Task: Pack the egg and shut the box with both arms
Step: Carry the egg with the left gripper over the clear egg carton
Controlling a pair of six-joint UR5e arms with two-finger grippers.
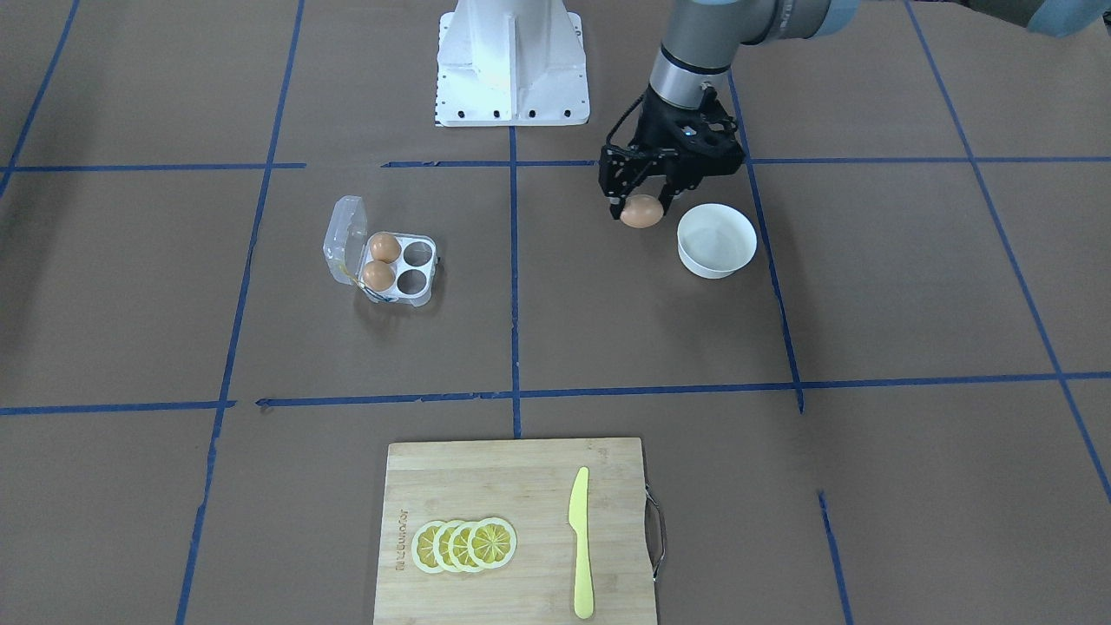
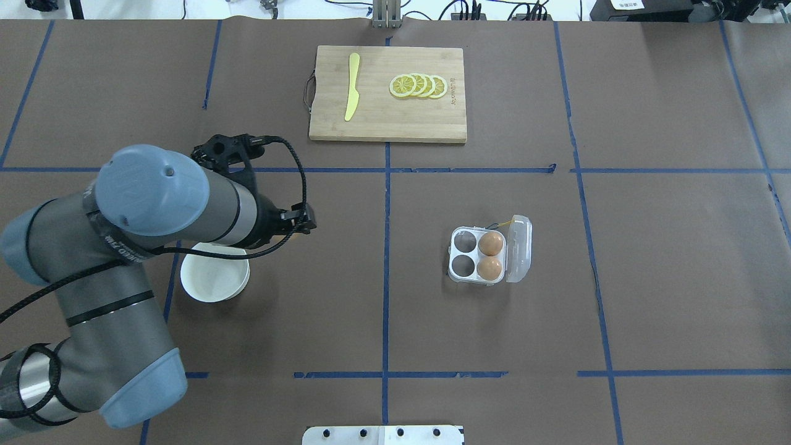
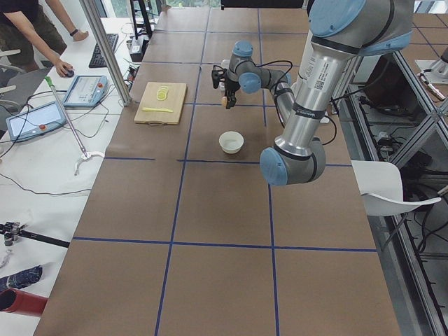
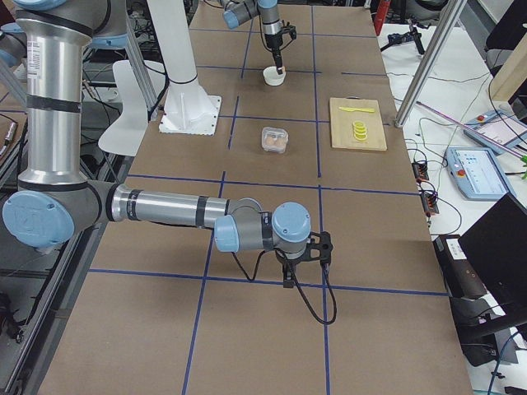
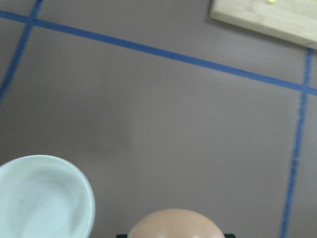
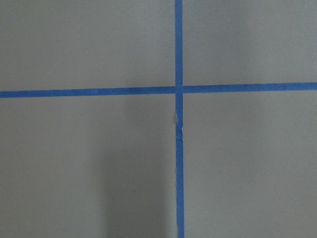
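On the left side of the desk (image 2: 649, 278), my left arm (image 2: 154, 204) stretches forward. A white bowl (image 2: 213, 281) sits upright below its forearm. My left fingers (image 1: 640, 200) point down just beside that bowl, on the side toward the middle of the desk. They are closed partway onto the egg (image 1: 641, 213), one finger against each side of it. The egg hangs clear of the desk and outside the bowl.

Further right, at the far edge, lies a cutting board (image 2: 383, 120) with a yellow knife (image 2: 352, 93) and a row of overlapping lemon slices (image 2: 419, 85) on it.

Right of the middle line sits the box (image 2: 463, 266), well apart from the held egg, with its lid (image 2: 519, 247) standing open on the right side. Two more eggs (image 2: 491, 243) rest in the two cups next to the lid.

My right arm (image 4: 165, 210) lies low across the desk toward its right end, above a crossing of blue tape lines (image 6: 178, 89). My right fingers (image 4: 303, 262) stand wide open
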